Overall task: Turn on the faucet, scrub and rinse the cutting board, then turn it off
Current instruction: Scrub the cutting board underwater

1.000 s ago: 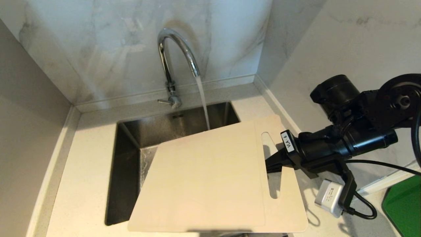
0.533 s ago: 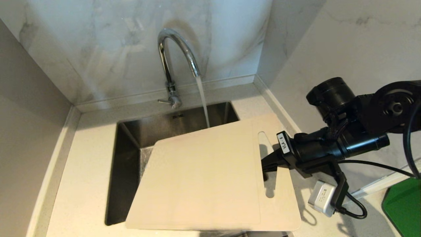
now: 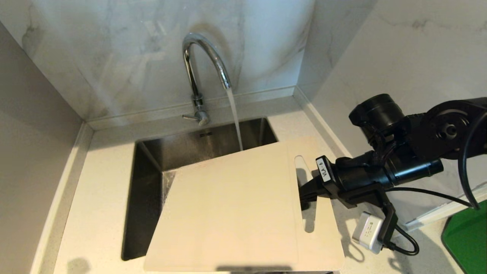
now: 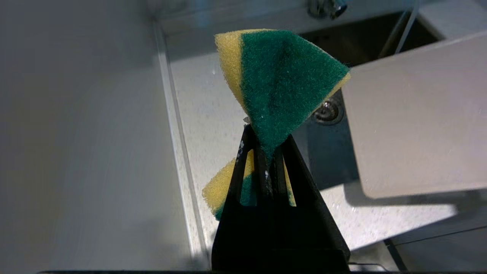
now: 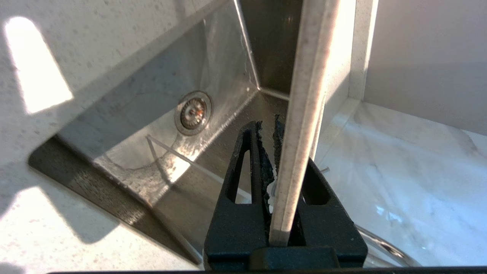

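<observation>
Cutting board (image 3: 232,205) held tilted over my sink (image 3: 152,160), faucet (image 3: 201,68) running.
My right gripper (image 3: 304,192) pinches its handle end; my left gripper (image 4: 268,152) is clamped on the sponge (image 4: 281,80).

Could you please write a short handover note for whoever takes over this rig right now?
Right claw: shut on the cutting board, gripping it at the handle cutout, held over the sink.
Left claw: shut on the sponge, beside the board, not touching it.
Faucet: on, its stream falling behind the board's far edge.
Done: water on, both items in hand.
Left: scrub, rinse, turn the faucet off.
</observation>
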